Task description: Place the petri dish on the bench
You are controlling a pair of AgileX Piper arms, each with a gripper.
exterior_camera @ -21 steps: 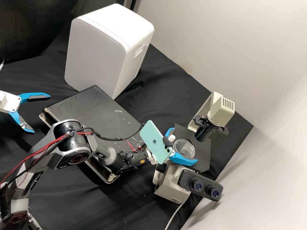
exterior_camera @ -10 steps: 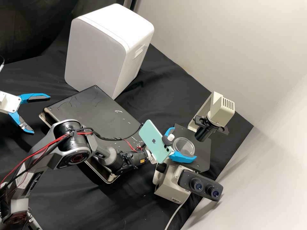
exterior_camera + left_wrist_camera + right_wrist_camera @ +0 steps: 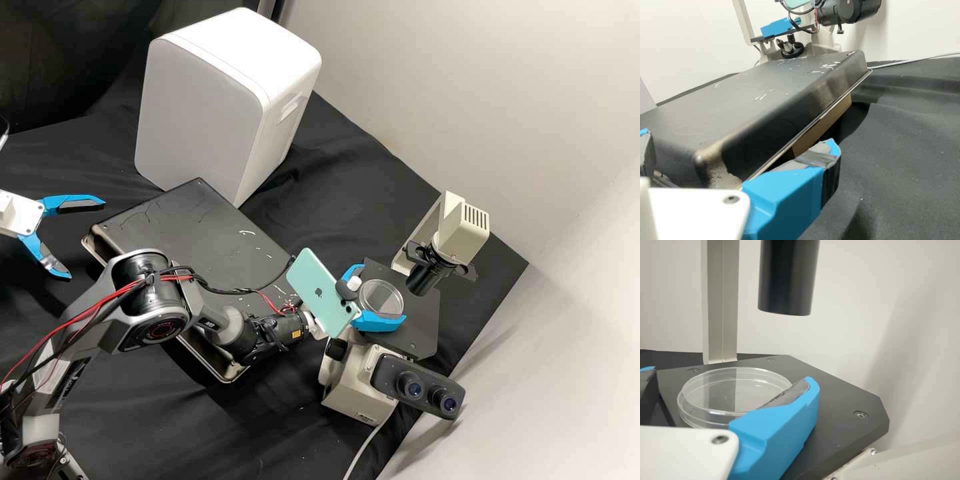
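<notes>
High view, right gripper (image 3: 377, 298): partly open, jaws astride the petri dish (image 3: 381, 298), which sits on the microscope stage (image 3: 415, 328).
High view, left gripper (image 3: 81, 237): spread wide, holding nothing, beside the black tray (image 3: 200, 227).
Left wrist view: tray corner close ahead.
Right wrist view: one pad (image 3: 785, 392) against the dish rim; the other seems just clear.

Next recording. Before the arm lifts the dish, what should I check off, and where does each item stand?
1. Petri dish flat on the microscope stage: ok.
2. Right pincer straddles the dish: ok.
3. Both fingers against the dish wall: not ok, a gap shows on one side.
4. Dark tube overhead hangs apart from the dish: ok.
5. Left pincer open, off beside the tray: ok.
6. Bare bench for set-down: ok.
</notes>
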